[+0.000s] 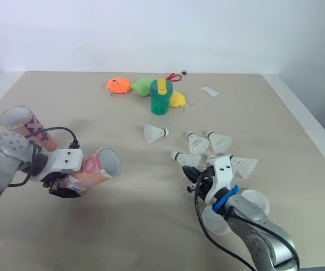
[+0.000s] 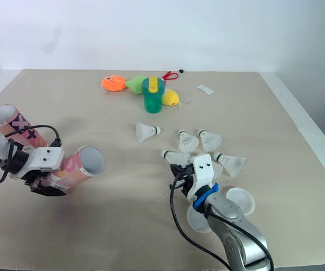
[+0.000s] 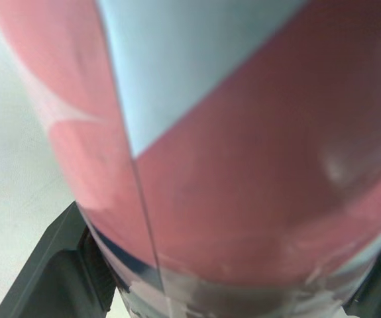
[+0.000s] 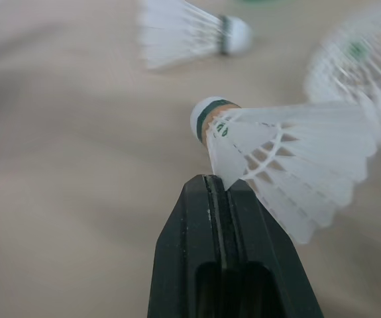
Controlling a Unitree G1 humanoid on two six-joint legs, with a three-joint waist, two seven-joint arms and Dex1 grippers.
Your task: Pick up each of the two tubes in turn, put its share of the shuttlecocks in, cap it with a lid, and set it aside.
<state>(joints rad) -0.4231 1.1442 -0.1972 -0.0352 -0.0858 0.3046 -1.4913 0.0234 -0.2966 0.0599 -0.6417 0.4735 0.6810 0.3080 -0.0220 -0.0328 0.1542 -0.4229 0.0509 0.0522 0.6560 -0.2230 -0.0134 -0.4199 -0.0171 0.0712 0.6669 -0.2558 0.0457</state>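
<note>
No word or number can be read. Small green print on the band of the shuttlecock (image 4: 283, 159) at the tip of the right gripper (image 4: 218, 180) is illegible. Dark X marks stand on the second tube (image 1: 24, 124) just behind the left gripper (image 1: 66, 185), which clasps a pink tube (image 1: 97, 168)

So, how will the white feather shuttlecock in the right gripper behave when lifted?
The white feather shuttlecock is probably very light: thin feathers, small cork tip. It may pivot or slip, since the right gripper pinches only its skirt's edge. The feathers look fragile and could bend.
</note>
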